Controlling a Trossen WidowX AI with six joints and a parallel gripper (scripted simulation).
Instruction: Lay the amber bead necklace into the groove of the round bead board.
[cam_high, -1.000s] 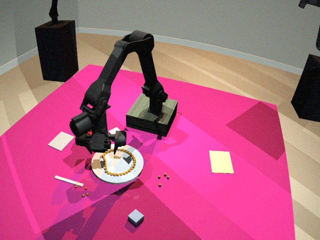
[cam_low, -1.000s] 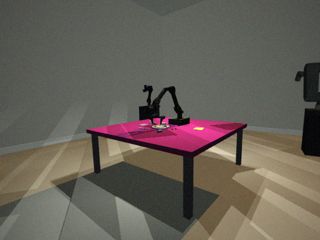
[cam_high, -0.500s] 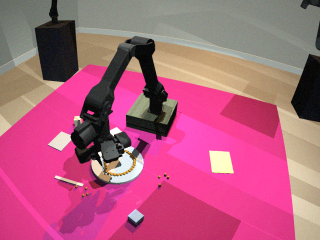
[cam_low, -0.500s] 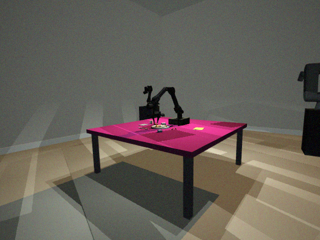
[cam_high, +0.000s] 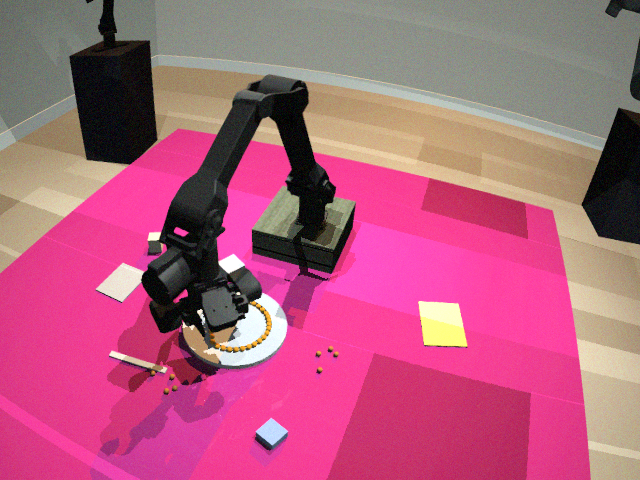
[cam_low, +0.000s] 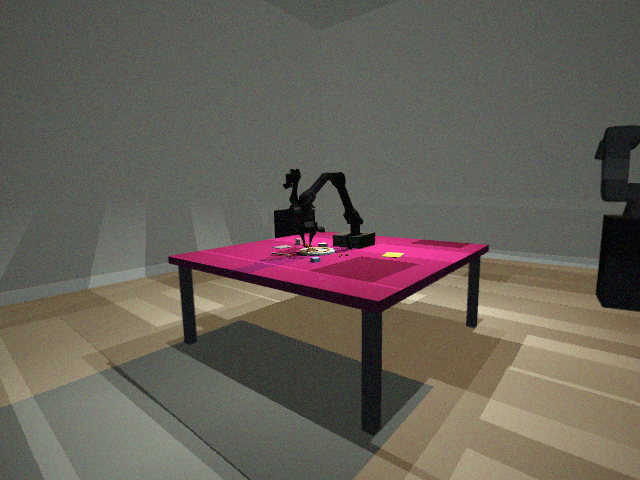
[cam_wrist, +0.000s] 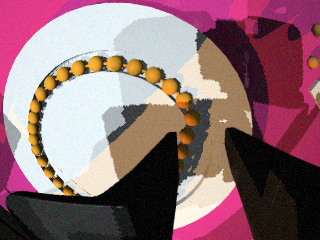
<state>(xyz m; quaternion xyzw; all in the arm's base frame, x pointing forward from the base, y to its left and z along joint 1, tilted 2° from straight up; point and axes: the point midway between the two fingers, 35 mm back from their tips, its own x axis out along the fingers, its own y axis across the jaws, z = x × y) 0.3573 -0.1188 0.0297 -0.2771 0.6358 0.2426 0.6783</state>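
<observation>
The amber bead necklace (cam_high: 269, 324) (cam_low: 325, 250) (cam_wrist: 115, 63) is laid as a loop on the round bead board (cam_high: 279, 335) (cam_low: 330, 252) (cam_wrist: 150, 25), but by the curved line seen at wrist, its near side seems not to be seated in the groove. The hand (cam_high: 219, 315) (cam_low: 307, 243) (cam_wrist: 200, 138) is held partly spread, with nothing seen pinched; the beads run between the fingertips, inside the gap. If it were closed here, the string could be missed; if a finger were dragged sideways, seated beads could be pulled out. The pink surface (cam_high: 465, 258) (cam_low: 351, 289) (cam_wrist: 15, 20) is strewn with loose beads (cam_high: 319, 369) (cam_wrist: 312, 62), a yellow card (cam_high: 439, 320) (cam_low: 392, 254) and a blue block (cam_high: 271, 432) (cam_low: 315, 259). The room is bounded by grey walls (cam_high: 361, 51) (cam_low: 310, 103) and floored in pale wood, patched with shadow.
</observation>
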